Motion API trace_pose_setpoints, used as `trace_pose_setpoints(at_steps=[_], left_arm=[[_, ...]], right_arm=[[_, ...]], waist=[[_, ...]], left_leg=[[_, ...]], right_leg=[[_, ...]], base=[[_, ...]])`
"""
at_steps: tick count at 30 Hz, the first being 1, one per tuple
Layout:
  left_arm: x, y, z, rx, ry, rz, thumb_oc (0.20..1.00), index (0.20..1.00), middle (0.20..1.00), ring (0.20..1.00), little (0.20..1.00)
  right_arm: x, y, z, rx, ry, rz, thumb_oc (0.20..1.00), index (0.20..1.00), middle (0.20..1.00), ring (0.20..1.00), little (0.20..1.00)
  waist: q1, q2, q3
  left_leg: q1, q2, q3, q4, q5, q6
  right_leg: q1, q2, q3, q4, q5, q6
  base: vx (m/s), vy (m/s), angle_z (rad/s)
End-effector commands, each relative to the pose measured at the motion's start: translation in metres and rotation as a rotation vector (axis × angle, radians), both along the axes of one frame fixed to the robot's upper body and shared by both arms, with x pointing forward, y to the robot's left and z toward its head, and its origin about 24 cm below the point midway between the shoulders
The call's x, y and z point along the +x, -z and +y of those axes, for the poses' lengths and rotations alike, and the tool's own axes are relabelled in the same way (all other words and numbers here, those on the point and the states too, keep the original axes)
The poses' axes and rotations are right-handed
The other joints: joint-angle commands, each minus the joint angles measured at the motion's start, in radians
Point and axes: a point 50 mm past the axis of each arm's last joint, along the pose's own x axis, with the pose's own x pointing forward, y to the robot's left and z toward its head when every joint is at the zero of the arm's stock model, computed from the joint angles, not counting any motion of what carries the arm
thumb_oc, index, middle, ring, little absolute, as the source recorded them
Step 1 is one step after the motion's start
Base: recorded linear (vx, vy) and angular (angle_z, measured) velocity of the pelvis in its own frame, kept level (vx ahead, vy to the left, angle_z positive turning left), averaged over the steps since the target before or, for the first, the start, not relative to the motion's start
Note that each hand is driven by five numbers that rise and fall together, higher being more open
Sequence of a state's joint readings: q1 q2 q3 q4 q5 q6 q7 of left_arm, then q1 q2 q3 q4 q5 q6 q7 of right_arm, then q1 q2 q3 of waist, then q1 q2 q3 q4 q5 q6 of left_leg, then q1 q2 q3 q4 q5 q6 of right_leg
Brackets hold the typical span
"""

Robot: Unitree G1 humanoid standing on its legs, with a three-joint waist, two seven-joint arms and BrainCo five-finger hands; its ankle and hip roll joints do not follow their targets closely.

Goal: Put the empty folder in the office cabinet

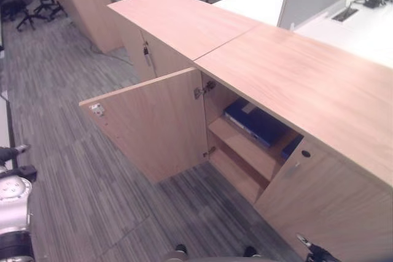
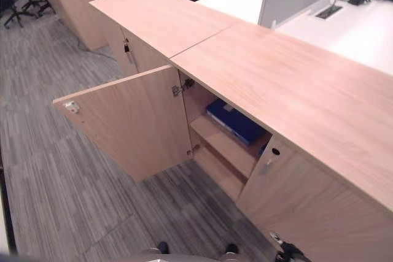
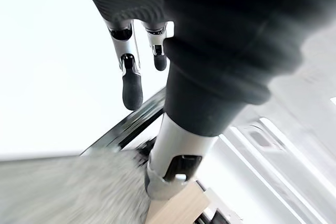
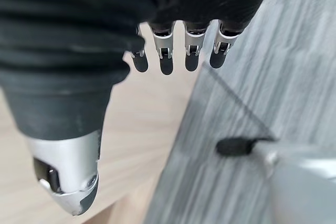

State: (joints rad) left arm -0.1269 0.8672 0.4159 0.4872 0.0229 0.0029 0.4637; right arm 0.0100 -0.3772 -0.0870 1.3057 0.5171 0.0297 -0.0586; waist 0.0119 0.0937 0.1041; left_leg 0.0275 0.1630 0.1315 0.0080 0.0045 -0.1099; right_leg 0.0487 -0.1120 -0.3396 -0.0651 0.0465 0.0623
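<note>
**Folder on the cabinet shelf, both hands empty**

Your left hand (image 3: 137, 72) has its fingers (image 3: 132, 85) hanging loose and nearly straight, with nothing between them and the thumb (image 3: 170, 169); it touches nothing. Your right hand (image 4: 173, 51) is likewise released: its fingers (image 4: 166, 59) stand in a relaxed row above the wood of the cabinet and the grey carpet (image 4: 262, 77), the thumb (image 4: 65, 174) apart from them, and nothing is held. In the head views the left hand sits low at the left edge, well apart from the cabinet.

Much of what lies past your left fingers is washed out to white, so you cannot tell what surface is there. A blurred dark-tipped shape near your right hand is too soft to identify.

The office cabinet (image 1: 295, 84) stands with its left door (image 1: 153, 124) swung wide open and its right door (image 1: 331, 200) closed. Inside, the blue folder (image 1: 255, 124) lies flat on the upper shelf (image 1: 242, 145), its right end in view, clear of the closed door. A second blue edge (image 1: 291, 147) shows just beside that door; you cannot tell whether it belongs to another folder. The lower shelf (image 1: 233, 173) is only partly visible.
</note>
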Motion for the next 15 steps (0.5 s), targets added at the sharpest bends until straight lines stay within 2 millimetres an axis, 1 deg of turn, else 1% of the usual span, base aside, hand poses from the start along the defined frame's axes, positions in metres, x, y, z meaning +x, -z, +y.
trace_pose_setpoints(at_steps=[1, 2, 3, 4, 5, 7, 8, 9, 10, 11, 12, 13, 14, 15], left_arm=[[0.010, -0.070, 0.007, 0.231, -0.004, -0.032, 1.000, 1.000, 1.000, 1.000, 1.000], [0.012, -0.078, 0.008, 0.249, 0.000, -0.021, 1.000, 1.000, 1.000, 1.000, 1.000], [0.013, -0.079, 0.007, 0.250, 0.002, -0.021, 1.000, 1.000, 1.000, 1.000, 1.000], [0.019, -0.099, 0.004, 0.321, 0.012, -0.003, 1.000, 1.000, 1.000, 1.000, 1.000], [0.023, -0.108, 0.002, 0.353, 0.017, 0.008, 1.000, 1.000, 1.000, 1.000, 1.000], [0.033, -0.121, -0.002, 0.393, 0.030, 0.033, 1.000, 1.000, 1.000, 1.000, 1.000], [0.041, -0.126, -0.004, 0.404, 0.040, 0.049, 1.000, 1.000, 1.000, 1.000, 1.000], [0.044, -0.129, -0.004, 0.409, 0.040, 0.060, 1.000, 1.000, 1.000, 1.000, 1.000], [0.046, -0.129, -0.003, 0.403, 0.040, 0.082, 1.000, 1.000, 1.000, 1.000, 1.000], [0.052, -0.130, -0.005, 0.396, 0.054, 0.096, 1.000, 1.000, 1.000, 1.000, 1.000], [0.064, -0.130, -0.009, 0.388, 0.075, 0.139, 1.000, 1.000, 1.000, 1.000, 1.000], [0.067, -0.132, -0.011, 0.391, 0.079, 0.138, 1.000, 1.000, 1.000, 1.000, 1.000], [0.072, -0.131, -0.014, 0.388, 0.096, 0.153, 1.000, 1.000, 1.000, 1.000, 1.000], [0.084, -0.131, -0.024, 0.383, 0.147, 0.168, 1.000, 1.000, 1.000, 1.000, 1.000]], right_arm=[[0.012, 0.001, 0.007, 0.010, -0.044, -0.032, 1.000, 1.000, 1.000, 1.000, 1.000], [0.008, 0.001, 0.005, 0.012, -0.037, -0.025, 1.000, 1.000, 1.000, 1.000, 1.000], [0.008, 0.001, 0.005, 0.013, -0.035, -0.026, 1.000, 1.000, 1.000, 1.000, 1.000], [0.002, 0.001, 0.003, 0.014, -0.038, -0.006, 1.000, 1.000, 1.000, 1.000, 1.000], [-0.001, 0.001, 0.002, 0.019, -0.036, 0.001, 1.000, 1.000, 1.000, 1.000, 1.000], [-0.003, 0.001, 0.001, 0.027, -0.039, 0.008, 1.000, 1.000, 1.000, 1.000, 1.000], [-0.003, 0.002, 0.002, 0.034, -0.037, 0.006, 1.000, 1.000, 1.000, 1.000, 1.000], [-0.003, 0.002, 0.002, 0.037, -0.036, 0.003, 1.000, 1.000, 1.000, 1.000, 1.000], [-0.001, 0.002, 0.003, 0.043, -0.044, -0.001, 1.000, 1.000, 1.000, 1.000, 1.000], [-0.001, 0.002, 0.005, 0.053, -0.042, -0.004, 1.000, 1.000, 1.000, 1.000, 1.000], [-0.002, 0.005, 0.009, 0.078, -0.048, 0.000, 1.000, 1.000, 1.000, 1.000, 1.000], [-0.003, 0.005, 0.010, 0.082, -0.043, -0.001, 1.000, 1.000, 1.000, 1.000, 1.000], [-0.003, 0.005, 0.011, 0.086, -0.042, 0.000, 1.000, 1.000, 1.000, 1.000, 1.000], [-0.001, 0.005, 0.012, 0.090, -0.050, -0.001, 1.000, 1.000, 1.000, 1.000, 1.000]], waist=[[-0.015, -0.035, -0.022], [-0.021, -0.026, -0.029], [-0.019, -0.027, -0.029], [-0.033, -0.016, -0.046], [-0.037, -0.014, -0.052], [-0.052, -0.011, -0.061], [-0.052, -0.013, -0.067], [-0.055, -0.012, -0.072], [-0.062, -0.008, -0.077], [-0.061, -0.009, -0.082], [-0.073, -0.004, -0.098], [-0.067, -0.009, -0.097], [-0.071, -0.008, -0.100], [-0.078, -0.005, -0.102]], left_leg=[[-0.107, 0.063, -0.048, -0.076, 0.132, -0.037], [-0.093, 0.065, -0.050, -0.078, 0.135, -0.039], [-0.092, 0.066, -0.049, -0.078, 0.135, -0.040], [-0.068, 0.053, -0.066, -0.084, 0.115, -0.041], [-0.060, 0.047, -0.065, -0.084, 0.108, -0.040], [-0.040, 0.034, -0.047, -0.084, 0.088, -0.036], [-0.034, 0.022, -0.037, -0.085, 0.081, -0.028], [-0.028, 0.012, -0.029, -0.085, 0.072, -0.021], [-0.021, 0.002, -0.021, -0.087, 0.060, -0.015], [-0.010, -0.010, -0.008, -0.088, 0.048, -0.006], [0.017, -0.038, 0.019, -0.094, 0.020, 0.015], [0.018, -0.039, 0.021, -0.094, 0.019, 0.016], [0.026, -0.048, 0.026, -0.095, 0.011, 0.023], [0.032, -0.066, 0.031, -0.095, -0.003, 0.035]], right_leg=[[0.085, 0.015, 0.007, 0.030, -0.172, 0.017], [0.089, 0.022, 0.014, 0.024, -0.170, 0.020], [0.090, 0.023, 0.015, 0.022, -0.169, 0.019], [0.093, 0.024, 0.028, 0.002, -0.156, 0.028], [0.094, 0.022, 0.032, -0.006, -0.149, 0.033], [0.091, 0.007, 0.045, -0.015, -0.131, 0.052], [0.084, -0.006, 0.055, -0.017, -0.117, 0.064], [0.079, -0.018, 0.062, -0.016, -0.109, 0.071], [0.076, -0.030, 0.068, -0.016, -0.103, 0.079], [0.073, -0.043, 0.080, -0.015, -0.095, 0.088], [0.068, -0.075, 0.101, -0.016, -0.079, 0.109], [0.069, -0.077, 0.103, -0.016, -0.078, 0.111], [0.066, -0.087, 0.108, -0.016, -0.073, 0.118], [0.061, -0.106, 0.112, -0.015, -0.059, 0.130]], base=[[0.10, 0.086, -0.26], [0.04, 0.044, -0.21], [0.12, 0.142, -0.25], [0.10, 0.142, -0.19], [0.13, 0.207, -0.19], [0.08, 0.187, -0.13], [0.08, 0.204, -0.15], [0.07, 0.220, -0.17], [0.07, 0.216, -0.20], [0.12, 0.347, -0.29], [0.10, 0.278, -0.28], [0.10, 0.258, -0.26], [0.05, 0.181, -0.19], [0.05, 0.243, -0.19]])
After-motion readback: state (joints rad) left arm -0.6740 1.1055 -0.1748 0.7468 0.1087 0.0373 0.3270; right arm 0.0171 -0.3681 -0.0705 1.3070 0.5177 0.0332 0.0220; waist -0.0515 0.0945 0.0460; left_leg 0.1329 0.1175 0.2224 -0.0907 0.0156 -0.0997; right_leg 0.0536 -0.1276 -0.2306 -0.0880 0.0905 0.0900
